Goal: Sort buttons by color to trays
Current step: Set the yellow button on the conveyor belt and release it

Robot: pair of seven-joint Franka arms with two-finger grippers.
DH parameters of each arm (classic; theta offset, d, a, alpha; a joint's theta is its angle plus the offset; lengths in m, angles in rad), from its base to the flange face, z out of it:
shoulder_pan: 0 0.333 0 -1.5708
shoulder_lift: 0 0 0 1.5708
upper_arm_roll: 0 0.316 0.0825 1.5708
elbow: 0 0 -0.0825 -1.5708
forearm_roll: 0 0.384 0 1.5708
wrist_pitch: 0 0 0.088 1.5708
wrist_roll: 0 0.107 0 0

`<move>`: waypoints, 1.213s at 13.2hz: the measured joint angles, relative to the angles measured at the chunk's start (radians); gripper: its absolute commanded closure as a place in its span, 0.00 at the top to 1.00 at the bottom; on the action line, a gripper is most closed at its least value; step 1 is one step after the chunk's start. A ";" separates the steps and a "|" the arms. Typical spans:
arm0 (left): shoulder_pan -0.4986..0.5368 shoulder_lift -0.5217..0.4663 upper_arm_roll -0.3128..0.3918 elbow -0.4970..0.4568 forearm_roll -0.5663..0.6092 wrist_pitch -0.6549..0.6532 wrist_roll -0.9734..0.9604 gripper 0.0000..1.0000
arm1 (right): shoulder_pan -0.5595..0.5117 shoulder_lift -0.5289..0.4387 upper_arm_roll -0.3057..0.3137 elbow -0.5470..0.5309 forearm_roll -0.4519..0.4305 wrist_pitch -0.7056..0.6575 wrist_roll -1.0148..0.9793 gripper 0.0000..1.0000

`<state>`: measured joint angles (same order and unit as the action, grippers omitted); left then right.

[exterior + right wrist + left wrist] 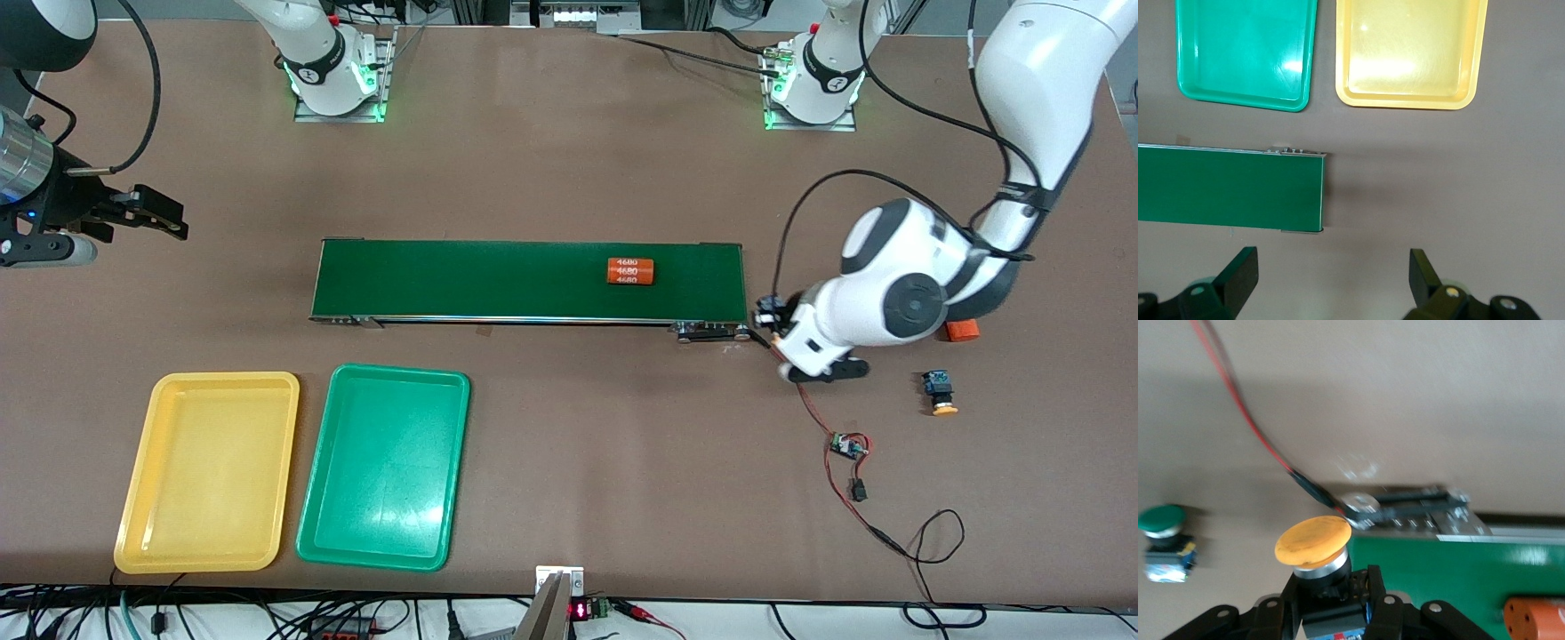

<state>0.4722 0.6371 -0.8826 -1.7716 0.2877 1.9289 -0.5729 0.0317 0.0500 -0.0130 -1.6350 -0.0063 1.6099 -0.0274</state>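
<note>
The left gripper (1335, 607), over the conveyor belt's (498, 280) end, has its fingers clamped on a yellow-capped button (1315, 550). The right gripper (1331, 277), fingers spread wide and empty, waits near the belt's right-arm end.

High front camera; wrists share conveyor belt (529, 281) (closer).

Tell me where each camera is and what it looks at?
Front view: high across the table, facing both arms' bases; shows both trays.
Left wrist view: on the left arm, showing the left gripper shut on a yellow button by the conveyor belt.
Right wrist view: on the right arm, above the open right gripper, looking down.
Shared: yellow tray, green tray, belt.
</note>
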 measured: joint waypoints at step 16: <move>-0.059 -0.045 0.074 0.172 0.048 -0.158 -0.003 1.00 | 0.000 0.001 0.000 0.000 0.000 0.000 0.000 1.00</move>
<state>0.4129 0.5920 -0.8082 -1.5993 0.3352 1.7706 -0.5763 0.0314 0.0512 -0.0129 -1.6352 -0.0064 1.6099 -0.0274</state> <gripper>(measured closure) 0.000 0.000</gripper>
